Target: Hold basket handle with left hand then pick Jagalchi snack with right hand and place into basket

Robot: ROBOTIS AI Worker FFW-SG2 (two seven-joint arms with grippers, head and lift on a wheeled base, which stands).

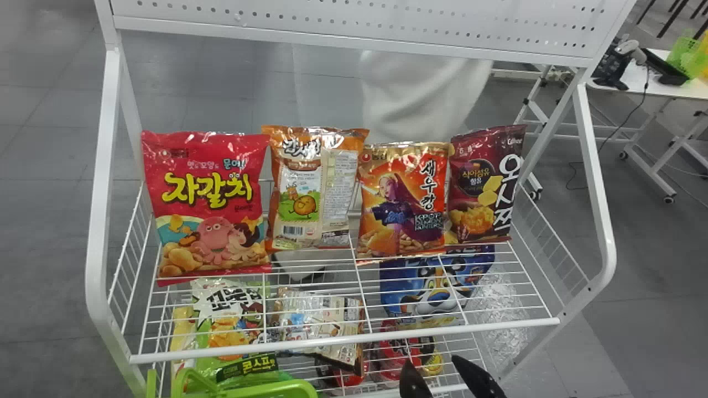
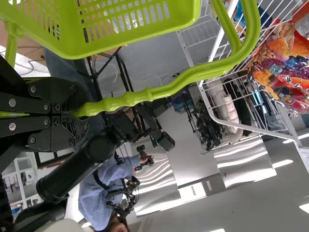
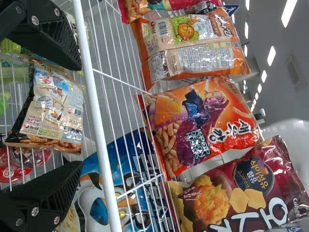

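In the head view my right gripper [image 1: 442, 378] stands at the bottom edge, just in front of the rack, its two fingers apart with nothing between them. The right wrist view shows that same gripper [image 3: 67, 116] open beside the shelf's front rail. The red Jagalchi snack [image 1: 210, 204] stands upright at the left end of the upper shelf; part of a red bag [image 3: 164, 4] shows at the top of the right wrist view. The green basket [image 1: 260, 389] is at the bottom left of the head view. My left gripper [image 2: 79, 112] is shut on the basket's handle [image 2: 159, 91].
Right of the Jagalchi bag stand an orange-and-cream bag [image 1: 301, 193], an orange shrimp snack [image 1: 404, 204] and a dark red bag [image 1: 484, 188]. The white front rail [image 1: 343, 338] crosses before them. More bags lie on the lower shelf.
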